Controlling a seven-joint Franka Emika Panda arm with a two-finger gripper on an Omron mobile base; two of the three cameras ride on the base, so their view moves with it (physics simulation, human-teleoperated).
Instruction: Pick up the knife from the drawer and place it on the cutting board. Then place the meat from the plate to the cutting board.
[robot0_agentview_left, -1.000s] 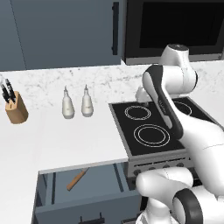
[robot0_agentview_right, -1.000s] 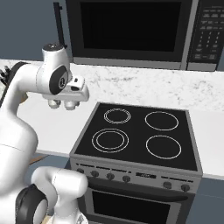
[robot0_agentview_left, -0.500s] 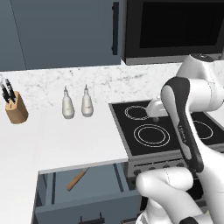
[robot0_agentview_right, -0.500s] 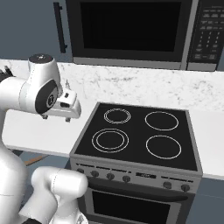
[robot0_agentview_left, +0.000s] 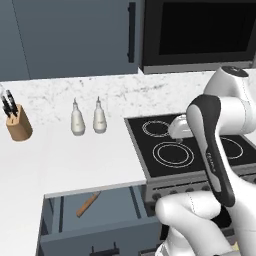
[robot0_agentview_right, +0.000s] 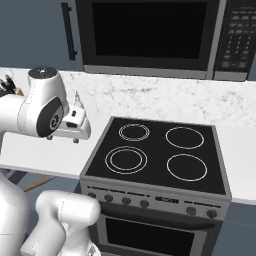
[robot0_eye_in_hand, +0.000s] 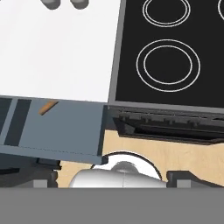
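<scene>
The drawer (robot0_agentview_left: 117, 212) stands pulled open below the white counter, left of the stove. In it lies the knife (robot0_agentview_left: 88, 204), of which I make out the tan handle, slanted. The hand view looks down on the same drawer (robot0_eye_in_hand: 65, 127) with the knife (robot0_eye_in_hand: 48, 107) near its back. My gripper (robot0_agentview_right: 62, 139) hangs open and empty above the counter's front edge, beside the stove's left side, well above the drawer. Its fingertips (robot0_eye_in_hand: 183, 177) sit far apart. The cutting board, the meat and the plate are out of view.
A black stove top (robot0_agentview_left: 175, 150) with ring burners lies right of the counter (robot0_agentview_left: 75, 160). Two pale bottles (robot0_agentview_left: 77, 120) and a wooden knife block (robot0_agentview_left: 19, 125) stand at the counter's back. A microwave (robot0_agentview_right: 150, 35) hangs above the stove.
The arm has swung, its elbow moving right, and the hand has sunk a little toward the counter's front edge. The jaws have stayed wide open.
</scene>
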